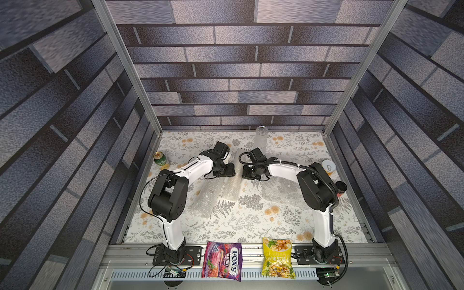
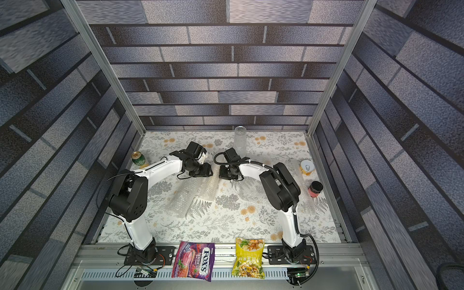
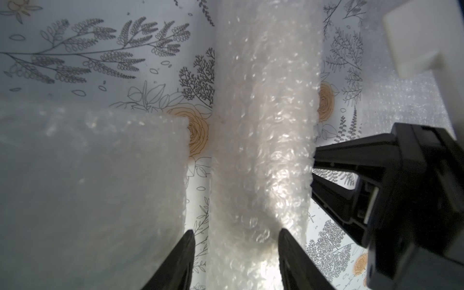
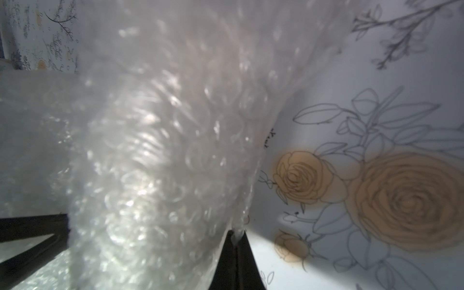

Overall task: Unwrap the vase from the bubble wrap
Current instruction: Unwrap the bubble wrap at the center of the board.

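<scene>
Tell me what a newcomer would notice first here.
The crinkled roll of bubble wrap in the middle: the right tool pinches its edge, the left tool straddles it. Next, the purple candy bag and yellow snack bag on the front rail, and a tall clear glass standing at the back.
</scene>
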`<state>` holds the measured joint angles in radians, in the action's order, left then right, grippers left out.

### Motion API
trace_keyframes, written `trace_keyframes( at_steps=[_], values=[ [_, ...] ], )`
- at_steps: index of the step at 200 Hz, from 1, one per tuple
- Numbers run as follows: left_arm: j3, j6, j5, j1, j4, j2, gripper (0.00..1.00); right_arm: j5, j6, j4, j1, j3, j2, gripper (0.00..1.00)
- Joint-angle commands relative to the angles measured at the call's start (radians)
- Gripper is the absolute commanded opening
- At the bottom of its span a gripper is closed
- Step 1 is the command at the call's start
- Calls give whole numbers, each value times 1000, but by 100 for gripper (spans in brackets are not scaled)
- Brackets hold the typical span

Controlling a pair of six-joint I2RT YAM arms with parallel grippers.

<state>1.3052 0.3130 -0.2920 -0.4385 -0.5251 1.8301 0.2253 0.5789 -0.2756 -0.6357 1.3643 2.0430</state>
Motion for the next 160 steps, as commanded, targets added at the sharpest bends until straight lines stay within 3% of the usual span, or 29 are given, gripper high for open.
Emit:
trace_keyframes(
  at_steps=[1, 160],
  values=[
    [20, -24, -12, -22, -54, -30, 56, -52, -32, -27, -7, -23, -77, 0],
    [31, 45, -64, -121, -54, -114, 55, -154, -198, -274, -5, -181, -272, 0]
  ],
)
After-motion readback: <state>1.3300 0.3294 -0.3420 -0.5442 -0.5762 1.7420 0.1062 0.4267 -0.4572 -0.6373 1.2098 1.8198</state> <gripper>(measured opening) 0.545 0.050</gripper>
